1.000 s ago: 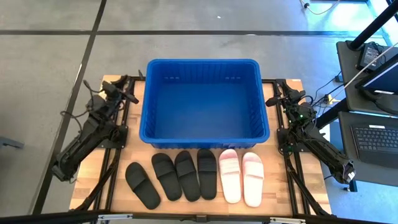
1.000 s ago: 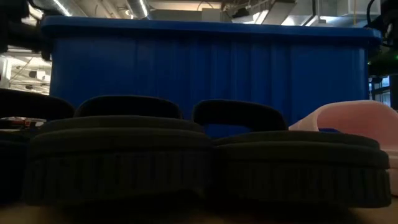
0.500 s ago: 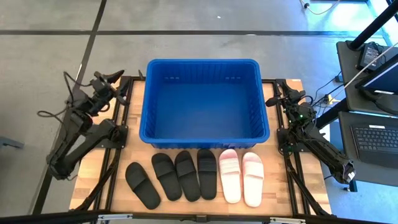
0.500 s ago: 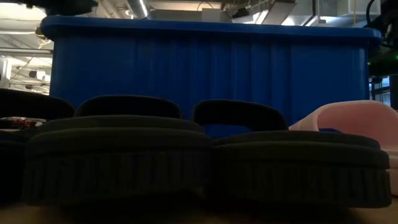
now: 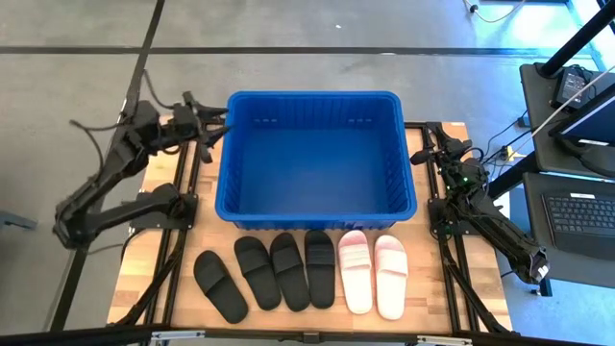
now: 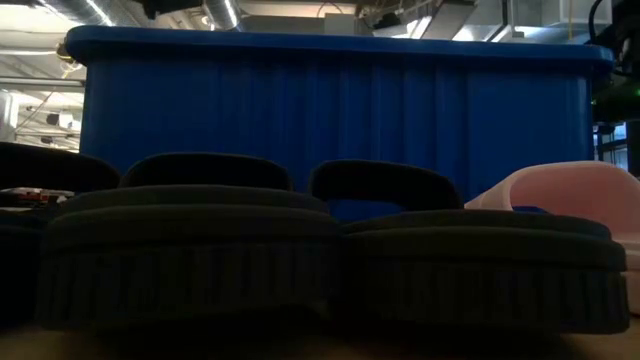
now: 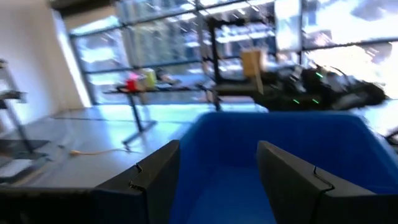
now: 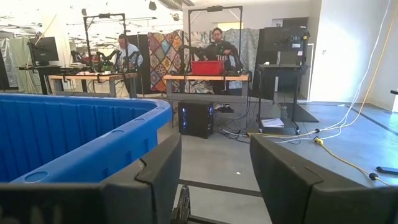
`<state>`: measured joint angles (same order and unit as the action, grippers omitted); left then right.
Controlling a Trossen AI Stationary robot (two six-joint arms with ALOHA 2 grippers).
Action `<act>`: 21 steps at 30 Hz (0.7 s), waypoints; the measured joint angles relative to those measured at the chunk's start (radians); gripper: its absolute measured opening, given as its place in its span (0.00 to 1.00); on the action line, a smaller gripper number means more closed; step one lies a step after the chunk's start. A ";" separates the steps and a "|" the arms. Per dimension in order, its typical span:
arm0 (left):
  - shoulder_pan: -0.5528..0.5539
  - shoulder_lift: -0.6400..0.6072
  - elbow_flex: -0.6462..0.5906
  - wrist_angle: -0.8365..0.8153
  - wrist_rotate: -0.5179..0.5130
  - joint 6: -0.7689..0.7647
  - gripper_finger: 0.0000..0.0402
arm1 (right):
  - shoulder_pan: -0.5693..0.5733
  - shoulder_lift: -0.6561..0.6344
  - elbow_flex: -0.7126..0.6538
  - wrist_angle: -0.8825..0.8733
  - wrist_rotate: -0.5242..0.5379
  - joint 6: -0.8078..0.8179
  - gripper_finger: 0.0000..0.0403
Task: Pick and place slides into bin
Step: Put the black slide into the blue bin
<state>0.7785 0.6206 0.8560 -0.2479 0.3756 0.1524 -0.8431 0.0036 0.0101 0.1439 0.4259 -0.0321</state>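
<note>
The empty blue bin (image 5: 315, 159) stands at the middle of the table's far half. Along the near edge lie four black slides (image 5: 271, 272) and two pale pink slides (image 5: 373, 273), soles down, in a row. They also show in the low view (image 6: 190, 250). My left gripper (image 5: 213, 123) is open and empty, raised at the bin's far left corner; its wrist view shows the bin (image 7: 286, 143) between the fingers. My right gripper (image 5: 423, 154) is open and empty, resting beside the bin's right wall (image 8: 74, 149).
Black frame rails (image 5: 187, 192) run along both table sides under the arms. A desk with a laptop (image 5: 581, 211) stands past the right edge. People stand at benches (image 8: 217, 43) in the room beyond.
My left arm has risen from its rest at the table's left side and swung toward the bin, its gripper going up and right to the bin's far left corner. The slides, the bin and my right arm have stayed still.
</note>
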 joint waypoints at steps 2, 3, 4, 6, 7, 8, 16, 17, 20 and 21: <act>-0.054 0.033 0.039 -0.027 -0.011 0.008 0.52 | 0.000 0.000 0.000 0.000 0.000 -0.001 0.48; -0.085 0.045 0.057 -0.041 -0.019 0.009 0.52 | 0.000 0.000 0.000 -0.001 0.000 -0.001 0.48; -0.119 0.058 0.079 -0.056 -0.022 0.010 0.52 | 0.000 0.000 0.000 -0.004 0.000 -0.002 0.48; -0.194 0.085 0.117 -0.078 -0.028 0.009 0.52 | 0.000 0.000 0.000 -0.014 0.000 -0.002 0.48; -0.241 0.100 0.131 -0.088 -0.046 0.010 0.52 | 0.000 0.000 0.000 -0.022 0.000 -0.002 0.48; -0.288 0.114 0.146 -0.096 -0.082 0.010 0.52 | 0.000 0.000 0.000 -0.028 0.000 -0.002 0.48; -0.719 0.287 0.230 -0.105 -0.532 0.010 0.52 | 0.000 0.003 0.000 -0.081 0.000 -0.003 0.48; -0.769 0.314 0.242 -0.105 -0.591 0.010 0.52 | 0.000 0.003 0.000 -0.081 0.000 -0.003 0.48; -0.905 0.390 0.282 -0.105 -0.750 -0.003 0.52 | 0.000 0.003 0.000 -0.081 0.000 -0.003 0.48; -0.946 0.413 0.297 -0.107 -0.794 -0.016 0.52 | 0.000 0.003 0.000 -0.081 0.000 -0.003 0.48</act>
<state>-0.1678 1.0332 1.1532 -0.3545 -0.4180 0.1361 -0.8429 0.0071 0.0105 0.0624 0.4255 -0.0351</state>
